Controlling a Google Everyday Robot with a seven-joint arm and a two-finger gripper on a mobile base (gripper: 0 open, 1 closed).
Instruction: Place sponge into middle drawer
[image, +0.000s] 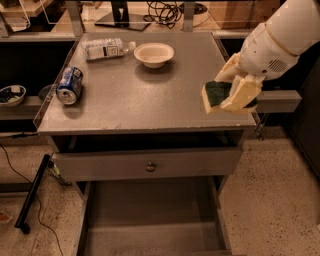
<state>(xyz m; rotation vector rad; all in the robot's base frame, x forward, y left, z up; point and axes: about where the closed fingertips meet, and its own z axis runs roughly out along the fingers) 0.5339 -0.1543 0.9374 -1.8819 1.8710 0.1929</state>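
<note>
My gripper is at the right edge of the cabinet top, held above it. It is shut on the sponge, which shows its dark green face and yellow foam edge between the pale fingers. The middle drawer is pulled out at the bottom of the view: a wide grey tray with a bare floor and low side walls. It lies below and to the left of the gripper. Above it is a shut drawer front with a round knob.
On the grey cabinet top lie a blue can at the left, a plastic bottle on its side at the back, and a white bowl. A grey shelf juts out at the right. A black rod lies on the floor at the left.
</note>
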